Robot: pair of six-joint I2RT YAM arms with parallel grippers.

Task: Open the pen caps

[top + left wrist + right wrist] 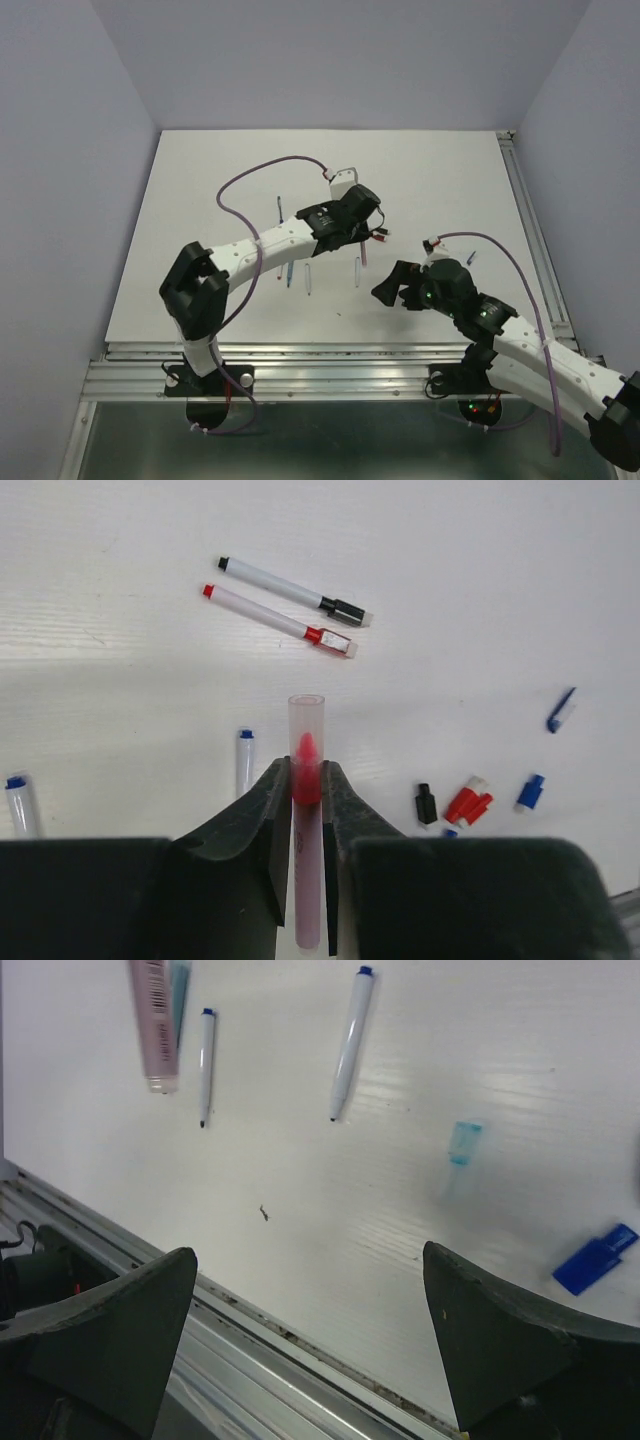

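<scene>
The left gripper (305, 768) has its jaws narrowed onto a red pen (307, 870), clamping the barrel just behind the red nib. The pen's clear cap (306, 720) sticks out free beyond the jaw tips. That hold looks deliberate: the barrel is pinned, and the part that has to come off is left bare for the other arm to take.

The right gripper (308, 1255) hangs to the right of the held pen, low over the counter (500, 580). Its jaws are wide apart and hold nothing, and they seem ready to close on that exposed cap.

Several caps already lie loose on the counter, right of the held pen. A black cap (426, 804) is nearest, with a pair of red caps (467, 800) just beside it. A blue cap (530, 792) is a little farther out, and another blue cap (561, 710) lies farther still. They probably sit together because that is where pulled caps get dropped.

Beyond the held pen's tip, a black marker (290, 590) and a red marker (275, 620) lie side by side, and both appear to be capped. To the left of the held pen, two blue-ended pens (245, 762) lie apart on the counter. I cannot tell whether those two are capped.
</scene>
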